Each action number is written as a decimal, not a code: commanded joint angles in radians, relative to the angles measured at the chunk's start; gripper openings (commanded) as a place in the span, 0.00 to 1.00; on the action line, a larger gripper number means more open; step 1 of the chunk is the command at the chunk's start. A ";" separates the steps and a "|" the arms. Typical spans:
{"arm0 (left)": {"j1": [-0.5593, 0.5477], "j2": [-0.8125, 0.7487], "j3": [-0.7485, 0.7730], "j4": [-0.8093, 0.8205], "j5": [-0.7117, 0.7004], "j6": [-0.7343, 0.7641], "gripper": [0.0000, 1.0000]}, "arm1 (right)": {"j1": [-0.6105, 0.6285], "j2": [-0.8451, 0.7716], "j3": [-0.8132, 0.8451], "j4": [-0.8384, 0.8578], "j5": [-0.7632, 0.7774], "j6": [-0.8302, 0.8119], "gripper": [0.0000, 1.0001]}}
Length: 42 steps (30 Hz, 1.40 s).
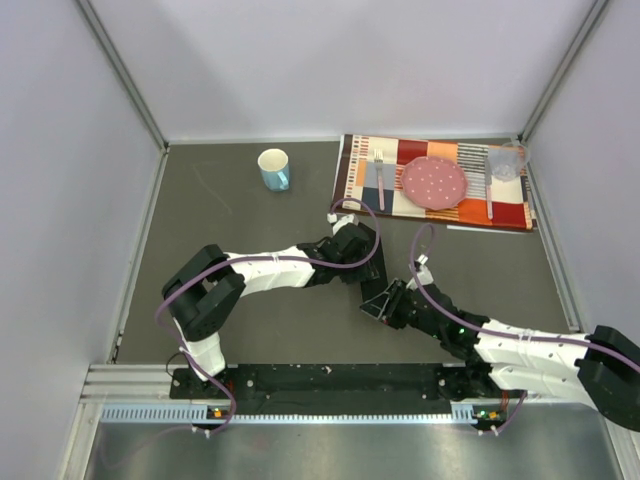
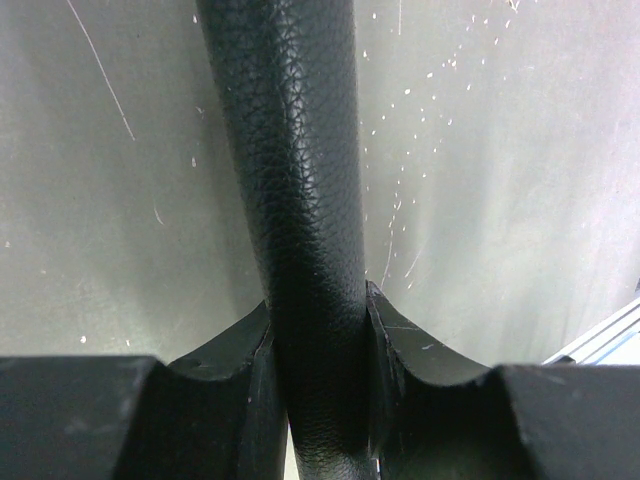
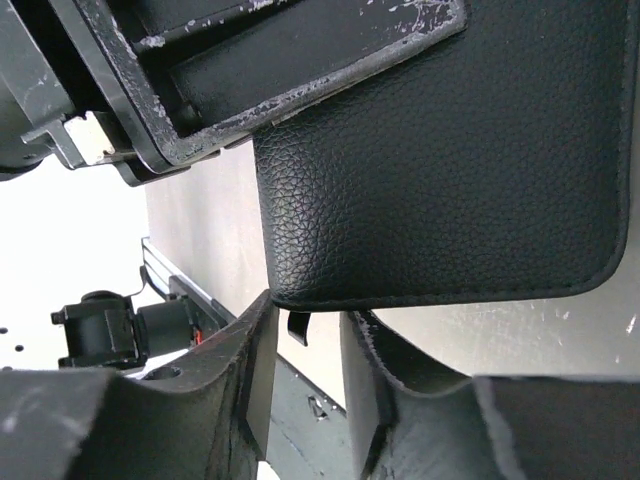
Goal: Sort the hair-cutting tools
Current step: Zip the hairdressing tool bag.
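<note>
The black case (image 2: 300,200) is cut off at the left wrist view's top edge and is largely hidden in the top view. The small tab (image 3: 298,326) at the right gripper (image 3: 312,345) cannot be identified.

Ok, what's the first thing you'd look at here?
The left arm and the right arm meet in the middle of the table, and the left one's jaws are squeezed on a black case. Far back on the right lies a bright patchwork placemat with a pink dotted plate on it. A blue and white mug stands alone to its left.
</note>
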 commanded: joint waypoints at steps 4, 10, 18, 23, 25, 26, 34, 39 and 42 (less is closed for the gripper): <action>0.016 0.033 -0.026 -0.027 -0.072 0.045 0.20 | -0.019 -0.030 0.095 0.009 0.037 0.003 0.26; 0.013 0.035 -0.033 -0.022 -0.069 0.043 0.20 | -0.028 -0.014 0.105 -0.019 0.032 0.032 0.05; 0.011 0.030 -0.032 -0.024 -0.081 0.059 0.20 | -0.026 -0.079 0.104 -0.131 -0.009 0.009 0.00; 0.014 0.036 -0.006 -0.047 -0.101 0.074 0.19 | -0.028 -0.161 0.090 -0.258 -0.089 -0.039 0.00; 0.014 0.040 0.004 -0.057 -0.112 0.076 0.20 | -0.028 -0.195 0.084 -0.290 -0.133 -0.036 0.00; 0.014 0.047 0.008 -0.064 -0.115 0.076 0.20 | -0.028 -0.201 0.079 -0.297 -0.161 -0.036 0.00; 0.013 0.069 0.037 -0.094 -0.138 0.063 0.20 | -0.028 -0.211 0.035 -0.321 -0.235 -0.002 0.00; 0.014 0.076 0.050 -0.102 -0.139 0.060 0.19 | -0.028 -0.192 -0.008 -0.318 -0.244 0.009 0.00; 0.014 0.083 0.053 -0.103 -0.136 0.060 0.19 | -0.028 -0.179 -0.030 -0.311 -0.246 0.013 0.00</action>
